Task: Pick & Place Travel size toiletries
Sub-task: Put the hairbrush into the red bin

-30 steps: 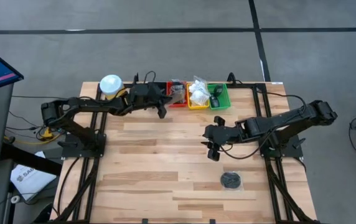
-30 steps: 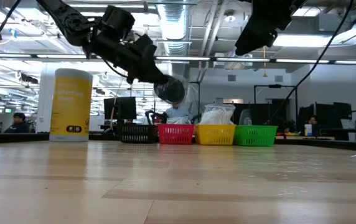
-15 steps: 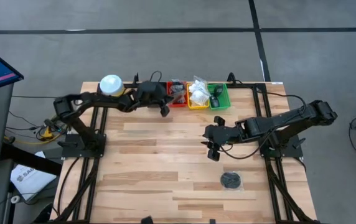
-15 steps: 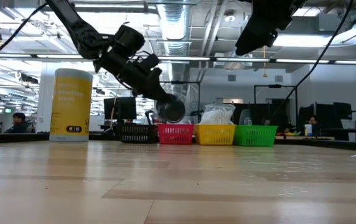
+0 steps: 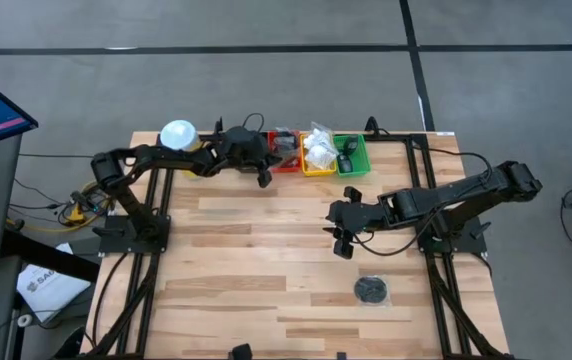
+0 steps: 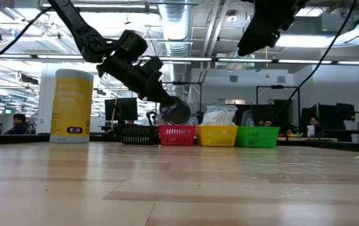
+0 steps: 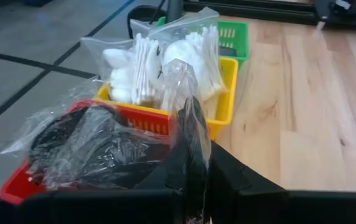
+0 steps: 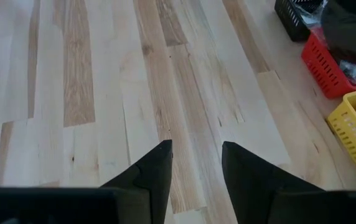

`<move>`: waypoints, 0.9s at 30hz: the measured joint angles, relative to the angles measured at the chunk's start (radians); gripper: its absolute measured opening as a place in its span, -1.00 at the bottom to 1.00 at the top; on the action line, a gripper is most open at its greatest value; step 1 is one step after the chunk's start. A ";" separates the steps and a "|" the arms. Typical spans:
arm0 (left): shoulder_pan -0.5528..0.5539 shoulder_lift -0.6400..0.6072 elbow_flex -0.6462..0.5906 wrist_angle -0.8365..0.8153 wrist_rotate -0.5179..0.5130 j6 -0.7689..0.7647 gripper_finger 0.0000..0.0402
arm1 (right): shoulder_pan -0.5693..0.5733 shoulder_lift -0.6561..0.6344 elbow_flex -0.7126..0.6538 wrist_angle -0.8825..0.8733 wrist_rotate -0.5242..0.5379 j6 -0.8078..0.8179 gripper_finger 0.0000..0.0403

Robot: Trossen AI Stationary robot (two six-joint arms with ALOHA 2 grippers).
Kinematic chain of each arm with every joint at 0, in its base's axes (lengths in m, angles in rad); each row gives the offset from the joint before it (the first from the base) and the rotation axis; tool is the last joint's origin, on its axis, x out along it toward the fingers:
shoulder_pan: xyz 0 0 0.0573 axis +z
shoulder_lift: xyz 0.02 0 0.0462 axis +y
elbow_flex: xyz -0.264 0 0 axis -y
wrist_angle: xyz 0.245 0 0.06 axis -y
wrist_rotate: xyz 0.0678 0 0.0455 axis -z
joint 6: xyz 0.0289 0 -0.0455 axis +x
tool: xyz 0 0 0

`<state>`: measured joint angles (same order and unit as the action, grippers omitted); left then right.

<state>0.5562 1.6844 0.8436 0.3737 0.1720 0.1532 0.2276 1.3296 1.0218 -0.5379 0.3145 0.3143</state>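
Note:
My left gripper [image 5: 263, 177] is at the far edge beside the red tray [image 5: 284, 152], shut on a clear plastic bag [image 7: 103, 146] with a flat round black disc [image 6: 178, 112] inside. In the low view the disc hangs just above the red tray's rim [image 6: 177, 130]. My right gripper [image 5: 343, 236] hovers open over bare wood at mid-table [image 8: 193, 155], touching nothing. A second black disc in a clear sachet [image 5: 370, 290] lies flat on the table nearer the near edge. My left gripper pinches the clear bag by a bunched edge [image 7: 189, 134] between its two fingers, which slant down toward the right, along the row of trays. The rest of the bag, with the black disc, spreads out beyond the fingertips over the red tray [image 7: 16, 183]. Whether it rests on the tray I cannot tell.
Black [image 6: 137, 134], red, yellow [image 5: 317, 153] and green [image 5: 352, 155] trays stand in a row along the far edge. The yellow one holds white sachets [image 7: 165, 65]. A tall yellow canister with a white lid [image 5: 178, 135] stands left of them. Bare wood fills the table's middle and left.
My left gripper has moved down and slightly to the right, bringing the bagged black disc from above the trays down to just over the red tray. It has stayed shut on the bag. My right gripper has kept still.

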 joint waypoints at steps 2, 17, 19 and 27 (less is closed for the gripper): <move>0.009 0.000 0.000 0.001 0.010 0.000 -0.91 | -0.001 0.000 0.000 0.000 0.000 0.000 -0.36; 0.045 0.000 0.019 0.010 0.069 0.000 -0.91 | -0.001 0.000 0.000 0.000 0.000 -0.008 -0.36; 0.045 0.000 0.021 0.009 0.070 0.000 -0.91 | -0.001 0.000 0.000 0.000 0.000 -0.008 -0.36; 0.045 0.000 0.021 0.008 0.070 0.000 -0.91 | -0.001 0.000 0.000 0.000 0.000 -0.008 -0.36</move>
<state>0.6010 1.6844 0.8646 0.3821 0.2420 0.1528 0.2268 1.3296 1.0214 -0.5377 0.3149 0.3065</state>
